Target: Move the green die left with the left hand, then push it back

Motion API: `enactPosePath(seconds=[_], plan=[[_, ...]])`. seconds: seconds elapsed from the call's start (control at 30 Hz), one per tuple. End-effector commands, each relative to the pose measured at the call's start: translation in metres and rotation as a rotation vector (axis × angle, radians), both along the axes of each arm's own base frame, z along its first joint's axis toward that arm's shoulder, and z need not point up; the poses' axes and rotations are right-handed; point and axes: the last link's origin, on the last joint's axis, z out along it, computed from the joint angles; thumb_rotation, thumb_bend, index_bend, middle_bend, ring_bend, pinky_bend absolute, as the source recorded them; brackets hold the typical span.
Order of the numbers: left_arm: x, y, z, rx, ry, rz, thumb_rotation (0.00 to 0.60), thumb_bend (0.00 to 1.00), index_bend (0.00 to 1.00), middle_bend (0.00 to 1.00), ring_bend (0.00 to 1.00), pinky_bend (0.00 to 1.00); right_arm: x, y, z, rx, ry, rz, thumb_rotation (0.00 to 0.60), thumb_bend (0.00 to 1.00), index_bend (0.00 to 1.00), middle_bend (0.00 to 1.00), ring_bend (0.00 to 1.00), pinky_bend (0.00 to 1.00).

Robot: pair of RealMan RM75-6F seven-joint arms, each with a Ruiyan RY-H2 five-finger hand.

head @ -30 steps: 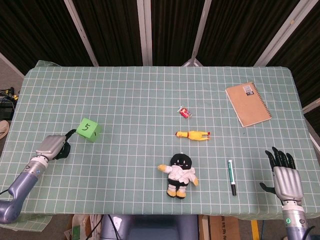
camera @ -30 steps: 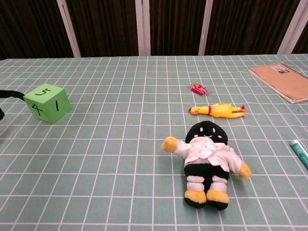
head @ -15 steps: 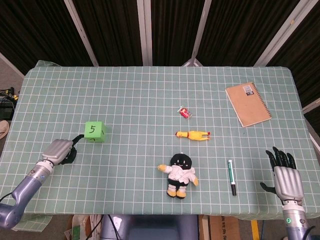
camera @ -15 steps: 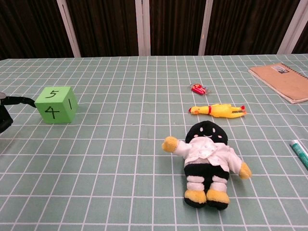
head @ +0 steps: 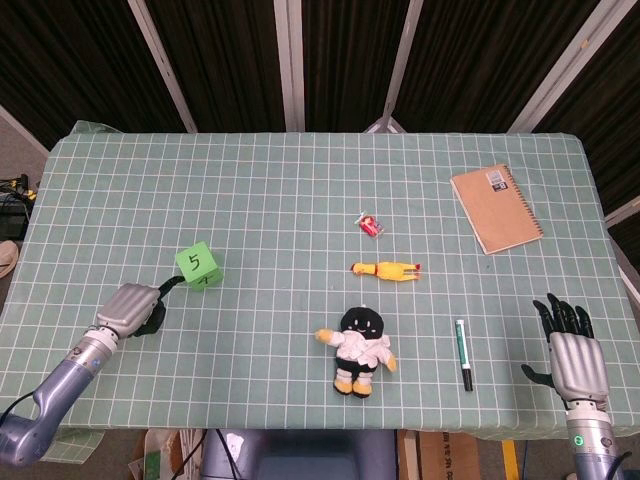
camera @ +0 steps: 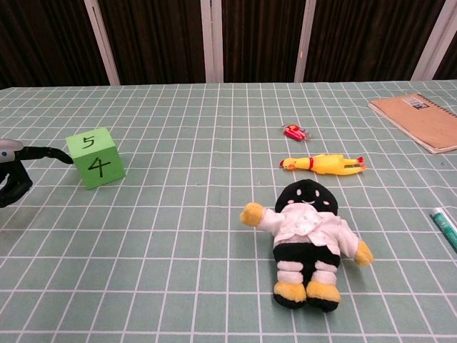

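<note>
Head view: the green die (head: pixel 198 264), showing a 5 on top, sits left of centre on the gridded table (head: pixel 300 180), now about a grid square further right than it lay a second ago and turned slightly on its base. The left hand (head: pixel 133 306) has followed it in from the table's left edge, one dark finger stretched out to the die's lower left corner and apparently touching it; the hand grips nothing, and how its other fingers lie cannot be told from above. The right hand (head: pixel 570 350) hovers flat and empty at the near right edge with fingers spread, unchanged, near a green marker (head: pixel 464 353). A plush doll (head: pixel 358 346), a rubber chicken (head: pixel 387 269), a small red toy (head: pixel 371 225) and a brown notebook (head: pixel 497 208) lie where they were. Chest view: the die (camera: pixel 96 158) has slid rightward across the frame and rotated, its 4 face now nearly square to the camera, with the 1 face that showed earlier no longer seen. The left hand (camera: pixel 16 170) enters at the left border, one extended fingertip meeting the die's left face while the remaining fingers curl downward, holding nothing. The right hand is out of this frame. Judged from this, the return push appears under way, with the die heading back toward the middle.
</note>
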Motion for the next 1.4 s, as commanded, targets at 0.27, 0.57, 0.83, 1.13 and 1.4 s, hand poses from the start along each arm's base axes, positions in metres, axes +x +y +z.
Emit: enactPosePath(seconds=[0.27, 0.57, 0.83, 1.13, 1.4], plan=[[0.020, 0.000, -0.008, -0.012, 0.000, -0.039, 0.600, 0.84, 0.10, 0.76, 0.63, 0.73, 0.000, 0.000, 0.002, -0.007, -0.001, -0.004, 0.600, 0.15, 0.12, 0.01, 0.06, 0.02], [0.035, 0.002, -0.013, -0.004, 0.004, -0.064, 0.600, 0.84, 0.10, 0.75, 0.63, 0.73, -0.001, 0.000, 0.003, -0.009, -0.001, -0.007, 0.600, 0.15, 0.12, 0.01, 0.05, 0.02], [0.039, 0.003, -0.015, -0.008, 0.009, -0.055, 0.600, 0.84, 0.10, 0.75, 0.63, 0.73, -0.001, 0.000, 0.004, -0.012, -0.004, -0.009, 0.600, 0.15, 0.12, 0.01, 0.06, 0.03], [0.044, -0.001, -0.018, -0.055, -0.009, -0.044, 0.600, 0.84, 0.10, 0.73, 0.61, 0.73, -0.002, 0.000, 0.005, -0.013, 0.000, -0.013, 0.600, 0.15, 0.12, 0.01, 0.06, 0.03], [0.043, 0.000, -0.015, -0.055, -0.015, -0.045, 0.600, 0.84, 0.10, 0.72, 0.61, 0.73, -0.002, 0.001, 0.006, -0.016, -0.004, -0.014, 0.600, 0.15, 0.12, 0.01, 0.06, 0.03]])
